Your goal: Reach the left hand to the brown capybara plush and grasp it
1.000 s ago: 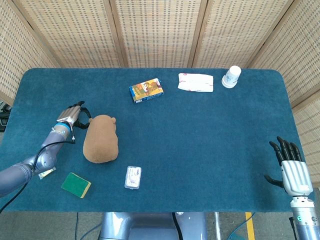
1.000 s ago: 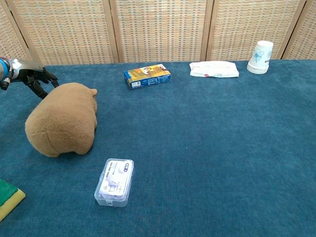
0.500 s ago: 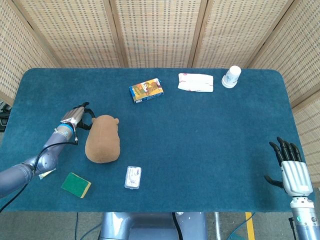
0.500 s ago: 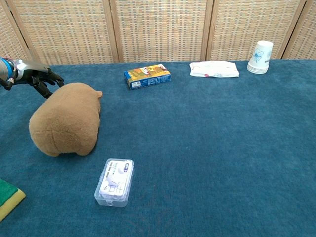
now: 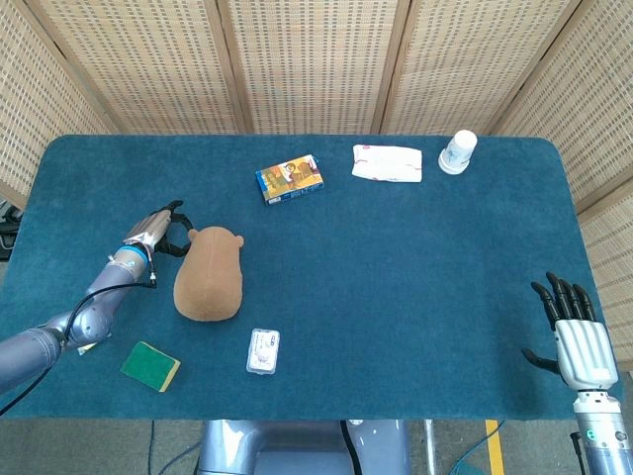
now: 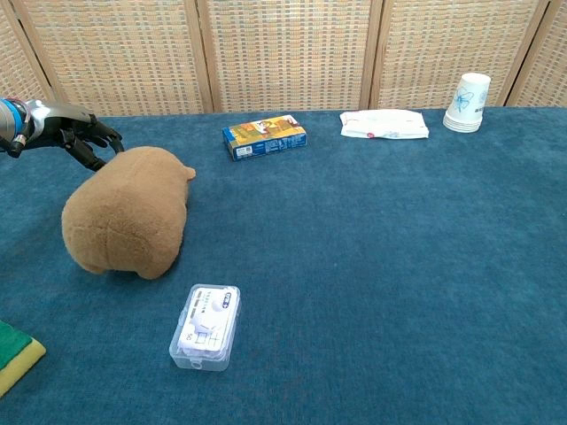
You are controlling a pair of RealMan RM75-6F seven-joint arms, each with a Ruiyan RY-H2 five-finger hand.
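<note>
The brown capybara plush lies on the blue table, left of centre, its head toward the far side. My left hand is at the plush's far left shoulder with its dark fingers spread and the fingertips touching the fur; they do not wrap around it. In the chest view the plush fills the left side and the left hand reaches in from the left edge. My right hand hovers open, fingers apart, off the table's near right corner.
At the back lie a colourful snack box, a white packet and stacked paper cups. A clear plastic case sits just in front of the plush. A green and yellow sponge and a small wrapper lie near the left front edge.
The left hand has moved right against the plush, and the plush has slid and turned to the right on the cloth. The right hand stays put.
</note>
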